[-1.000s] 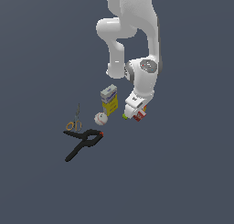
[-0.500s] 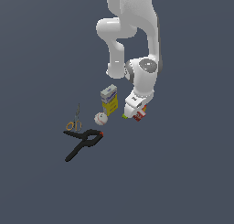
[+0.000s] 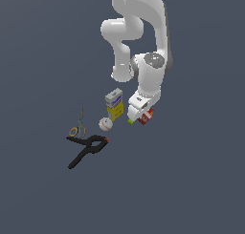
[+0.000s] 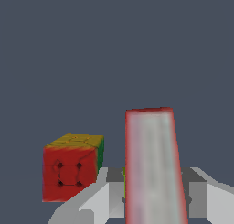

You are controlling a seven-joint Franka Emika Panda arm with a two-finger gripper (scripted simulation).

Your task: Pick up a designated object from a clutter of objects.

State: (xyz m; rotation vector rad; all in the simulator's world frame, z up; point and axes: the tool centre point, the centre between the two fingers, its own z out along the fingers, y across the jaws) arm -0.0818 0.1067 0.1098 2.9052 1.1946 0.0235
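One arm: mine, bent down over the clutter on the dark worktop [image 3: 201,171].
Gripper: my gripper [image 3: 139,114] is down at the red box [image 4: 153,166]; the wrist view shows the box standing on edge between my fingers [image 4: 203,193], but I cannot tell whether they press it.
Cube: red, yellow and green cube [image 4: 71,166] just beside the box.
Further off, toward the exterior view's left: yellow-white box [image 3: 114,104], baseball [image 3: 105,124], scissors [image 3: 78,125], black clamp [image 3: 87,149].
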